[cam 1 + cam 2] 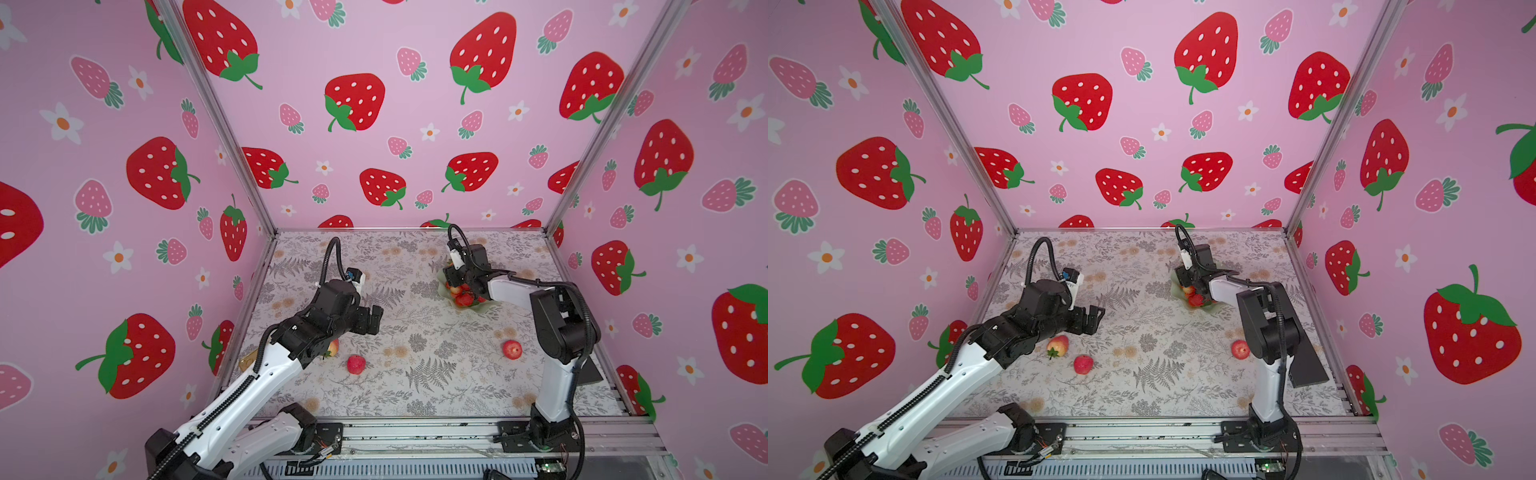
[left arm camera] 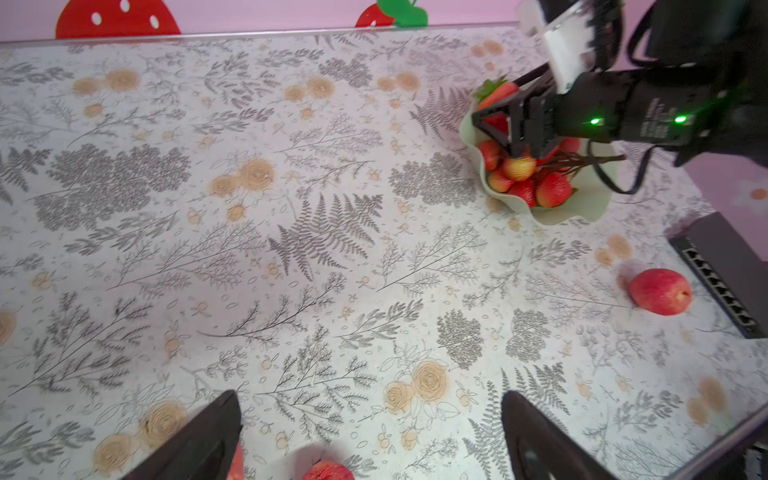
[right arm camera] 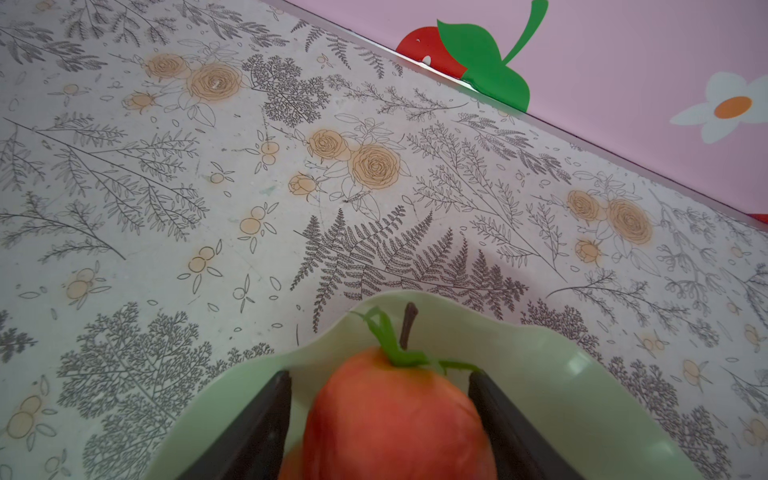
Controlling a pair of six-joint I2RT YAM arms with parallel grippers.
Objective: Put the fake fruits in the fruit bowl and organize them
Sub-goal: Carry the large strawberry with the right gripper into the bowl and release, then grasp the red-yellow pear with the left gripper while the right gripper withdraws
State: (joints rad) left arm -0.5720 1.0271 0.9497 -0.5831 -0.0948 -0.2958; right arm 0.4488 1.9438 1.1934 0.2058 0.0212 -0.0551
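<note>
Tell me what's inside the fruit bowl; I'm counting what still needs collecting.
The berry bunch and one strawberry, flanked by the right gripper's open jaws, are in the fruit bowl. Whatever sits under the gripper is hidden.

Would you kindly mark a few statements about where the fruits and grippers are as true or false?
1. The berry bunch lies on the bare table. False: it sits in the fruit bowl.
2. The left gripper is open and empty. True.
3. The right gripper hangs over the round red fruit by the right arm. False: it is over the fruit bowl, with a strawberry between its fingers.
4. A second strawberry lies on the table beside the left arm. True.
5. The other round red fruit is outside the fruit bowl. True.
</note>
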